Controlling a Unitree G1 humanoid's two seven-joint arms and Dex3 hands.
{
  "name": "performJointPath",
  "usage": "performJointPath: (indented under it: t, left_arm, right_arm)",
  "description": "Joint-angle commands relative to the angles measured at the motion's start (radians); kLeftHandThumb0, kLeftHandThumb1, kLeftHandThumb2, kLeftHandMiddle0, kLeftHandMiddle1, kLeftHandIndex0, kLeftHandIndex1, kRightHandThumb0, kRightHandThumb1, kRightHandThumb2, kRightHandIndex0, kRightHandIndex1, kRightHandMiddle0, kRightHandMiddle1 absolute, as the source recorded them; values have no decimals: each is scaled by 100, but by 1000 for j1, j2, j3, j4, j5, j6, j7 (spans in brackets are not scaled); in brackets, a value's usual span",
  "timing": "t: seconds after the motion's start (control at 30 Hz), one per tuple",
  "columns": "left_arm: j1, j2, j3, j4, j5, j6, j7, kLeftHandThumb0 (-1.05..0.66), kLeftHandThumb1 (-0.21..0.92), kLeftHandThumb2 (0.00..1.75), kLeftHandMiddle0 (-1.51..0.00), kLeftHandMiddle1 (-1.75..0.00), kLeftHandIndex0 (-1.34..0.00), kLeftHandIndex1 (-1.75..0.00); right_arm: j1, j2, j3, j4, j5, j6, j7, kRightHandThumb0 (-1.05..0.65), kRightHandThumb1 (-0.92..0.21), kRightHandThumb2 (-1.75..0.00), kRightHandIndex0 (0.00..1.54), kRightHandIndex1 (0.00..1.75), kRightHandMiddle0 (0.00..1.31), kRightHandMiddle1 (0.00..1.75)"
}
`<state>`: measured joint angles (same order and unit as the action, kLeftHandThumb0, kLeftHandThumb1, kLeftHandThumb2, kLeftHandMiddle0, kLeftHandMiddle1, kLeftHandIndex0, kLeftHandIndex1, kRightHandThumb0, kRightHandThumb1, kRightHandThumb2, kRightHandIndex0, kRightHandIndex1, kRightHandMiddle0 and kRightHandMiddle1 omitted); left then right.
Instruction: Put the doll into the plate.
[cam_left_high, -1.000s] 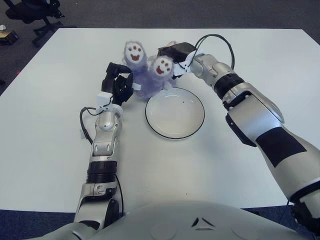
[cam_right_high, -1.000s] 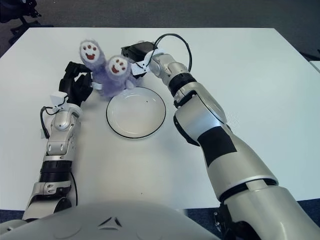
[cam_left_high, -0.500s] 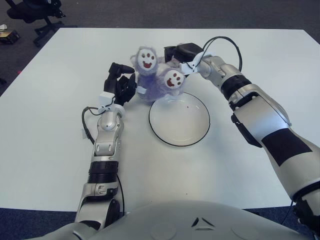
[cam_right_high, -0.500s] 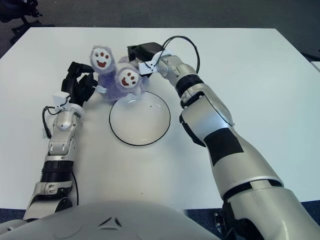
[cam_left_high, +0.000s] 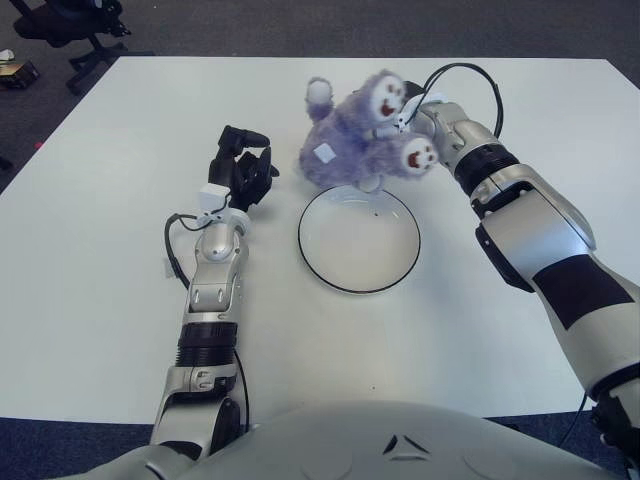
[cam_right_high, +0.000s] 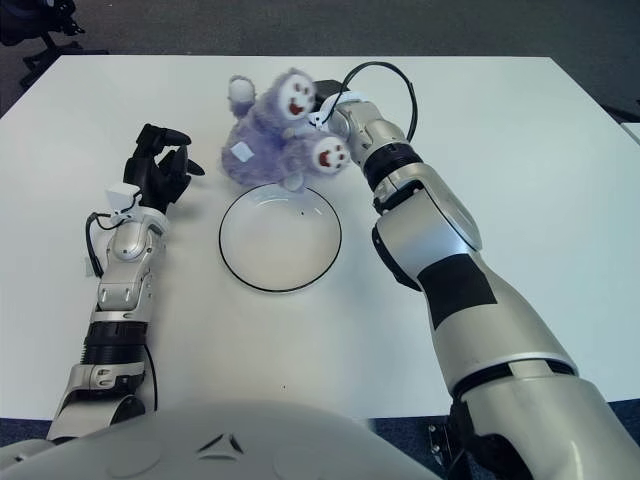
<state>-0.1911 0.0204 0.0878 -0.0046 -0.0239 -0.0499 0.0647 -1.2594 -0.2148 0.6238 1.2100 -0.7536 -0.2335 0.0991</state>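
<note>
Right hand (cam_left_high: 408, 112) clamped on doll (cam_left_high: 355, 135), held above plate (cam_left_high: 359, 238) far rim; early release risks tumbling onto desk (cam_left_high: 120, 250). Left hand (cam_left_high: 243, 170) empty, loosely curled.

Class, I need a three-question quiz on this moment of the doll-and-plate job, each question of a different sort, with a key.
1. True or false: the doll lies flat inside the plate.
2. Which hand has the doll? A. left hand B. right hand C. neither
3. Fill in: the doll shows at the plate's ____ rim, the side away from the robot.

Key:
1. False. It shows at the plate's far rim, mostly beyond it, with the plate's middle bare.
2. B. The right hand is mostly hidden behind the doll; the left hand shows apart from the doll, on the plate's left, fingers loose and holding nothing.
3. far
</note>
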Motion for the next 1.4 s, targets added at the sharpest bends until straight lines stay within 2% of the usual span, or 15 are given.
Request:
performJointPath:
  t: [0.0,0.33,0.47,0.97,1.37]
  left_arm:
    - [-8,6,4,8,7,-4,4,-35,92,45,-61,-164,-28,-167]
    - [-7,6,4,8,6,-5,3,-35,92,45,-62,-163,-28,-167]
    - [-8,5,5,12,6,-12,4,-35,92,45,-62,-162,-28,-167]
    - [-7,3,3,12,7,-17,6,-35,92,45,-62,-160,-28,-167]
    - [-5,4,5,10,5,-19,4,-35,92,45,-63,-159,-28,-167]
  right_arm:
    - [3,-6,63,-4,-79,60,-31,43,-42,-117,52,175,65,175]
    - [6,-7,79,-8,-90,76,-40,44,-41,-119,53,175,70,175]
    - [-8,1,121,12,-134,132,-4,44,-40,-121,54,175,75,175]
    - [-39,20,165,56,-161,243,50,46,-35,-126,58,175,81,175]
    - [-48,8,176,70,-160,244,78,45,-37,-124,56,175,82,175]
